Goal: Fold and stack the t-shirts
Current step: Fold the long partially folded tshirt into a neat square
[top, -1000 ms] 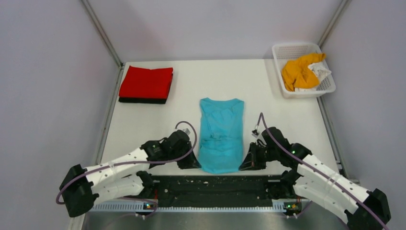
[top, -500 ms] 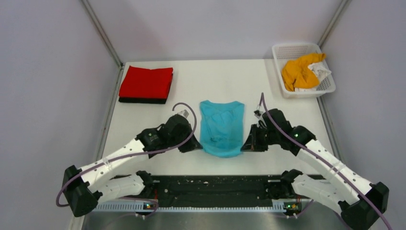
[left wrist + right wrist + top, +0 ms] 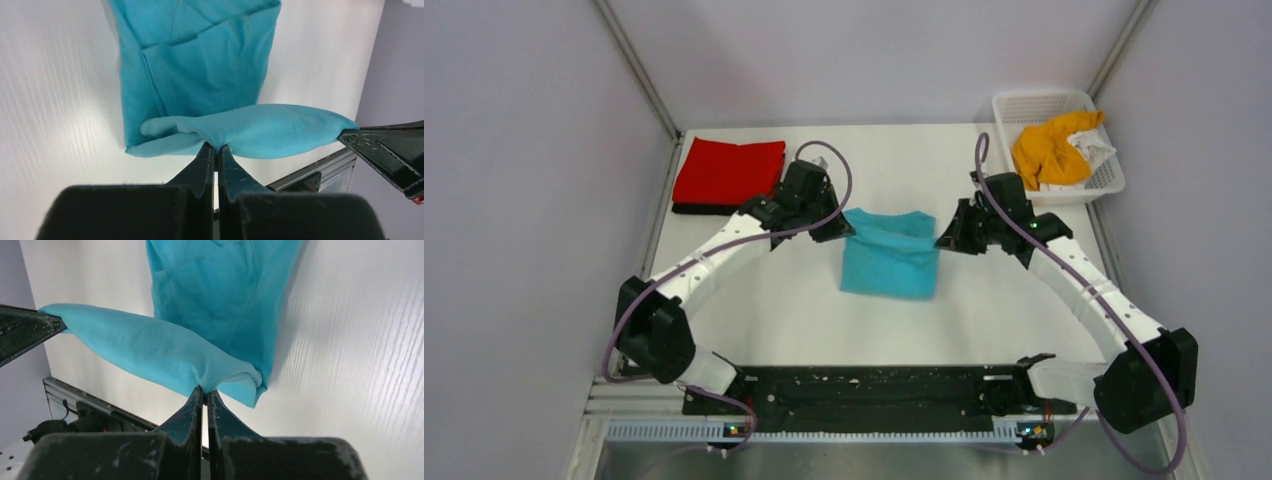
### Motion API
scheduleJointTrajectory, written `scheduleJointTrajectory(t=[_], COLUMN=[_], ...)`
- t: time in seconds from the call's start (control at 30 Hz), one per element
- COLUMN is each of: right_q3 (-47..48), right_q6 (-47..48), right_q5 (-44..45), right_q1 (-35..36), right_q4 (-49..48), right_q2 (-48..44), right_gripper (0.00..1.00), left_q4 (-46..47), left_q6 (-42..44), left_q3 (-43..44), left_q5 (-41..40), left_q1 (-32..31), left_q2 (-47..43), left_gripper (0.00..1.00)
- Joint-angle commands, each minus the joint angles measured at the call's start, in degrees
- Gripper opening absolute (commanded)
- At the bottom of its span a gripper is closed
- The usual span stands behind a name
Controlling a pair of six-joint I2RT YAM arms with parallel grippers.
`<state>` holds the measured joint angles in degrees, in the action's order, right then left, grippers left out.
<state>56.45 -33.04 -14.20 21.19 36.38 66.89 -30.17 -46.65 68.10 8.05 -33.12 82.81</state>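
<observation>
T-shirts, left to right: red t-shirt [image 3: 729,172], folded, atop black t-shirt [image 3: 721,209], far-left corner of table [image 3: 764,300]. Turquoise t-shirt [image 3: 889,262], mid-table, doubled over; left gripper [image 3: 847,232] clamped on its raised left corner, right gripper [image 3: 944,240] clamped on its right. Orange t-shirt [image 3: 1046,148] and white t-shirt [image 3: 1092,150], crumpled in white mesh basket [image 3: 1034,100], far right.

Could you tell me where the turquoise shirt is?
The turquoise shirt is central in the top view, pinched by the left end effector and right end effector, right of the red shirt.
</observation>
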Motion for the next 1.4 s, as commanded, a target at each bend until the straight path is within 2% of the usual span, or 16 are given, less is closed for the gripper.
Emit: scheduleJointTrajectory(t=[0.0,0.43,0.77,0.83,0.87,0.9,0.93,0.97,1.0,1.03,1.07,1.2,1.37], right_q3=[5.4,9.6,13.6,14.3,14.8,15.4,16.1,16.9,18.2,19.4,20.4,17.8,9.5], right_q6=[2.2,1.9,0.9,0.6,0.5,0.5,0.4,0.3,0.3,0.3,0.0,-1.0,-1.2], right_q5=[0.7,-2.0,4.2,5.4,5.4,5.4,5.6,5.9,6.1,6.5,6.9,6.3,7.6], right_q1=[-2.6,-7.4,-8.4,-8.6,-8.8,-9.1,-9.4,-9.6,-9.8,-10.0,-10.0,-9.9,-9.9], right_q4=[-5.2,-13.3,-14.2,-14.6,-14.9,-15.4,-16.0,-16.9,-17.5,-17.7,-16.7,-17.3,-17.5], right_q2=[4.2,19.5,28.9,30.6,31.7,32.7,33.8,34.7,35.6,36.4,37.1,34.5,27.3], right_gripper=[0.00,0.00,0.00,0.00,0.01,0.10,0.25,0.45,0.56,0.62,0.68,0.93,0.99], left_q4=[1.0,0.4,-3.2,-3.7,-3.7,-3.6,-3.6,-3.5,-3.6,-3.7,-3.7,-2.8,-1.1], left_q6=[4.4,9.5,12.9,13.2,13.2,13.2,13.2,13.1,13.0,13.0,13.0,14.3,20.3], left_q3=[7.0,19.7,32.2,33.9,34.5,35.1,35.7,36.4,37.1,37.9,38.2,34.5,25.2], left_q5=[2.2,7.8,12.5,12.3,12.6,12.8,13.1,13.3,13.4,13.4,13.6,13.8,19.5], left_q1=[2.8,9.6,12.3,12.5,12.7,12.7,13.0,13.2,13.3,13.5,13.6,13.7,13.6], left_q2=[4.5,21.4,35.2,36.9,37.6,38.2,38.8,39.3,39.6,39.8,39.6,36.8,34.0], left_gripper=[0.00,0.00,0.00,0.08,0.17,0.28,0.38,0.50,0.67,0.95,0.98,0.99,0.99])
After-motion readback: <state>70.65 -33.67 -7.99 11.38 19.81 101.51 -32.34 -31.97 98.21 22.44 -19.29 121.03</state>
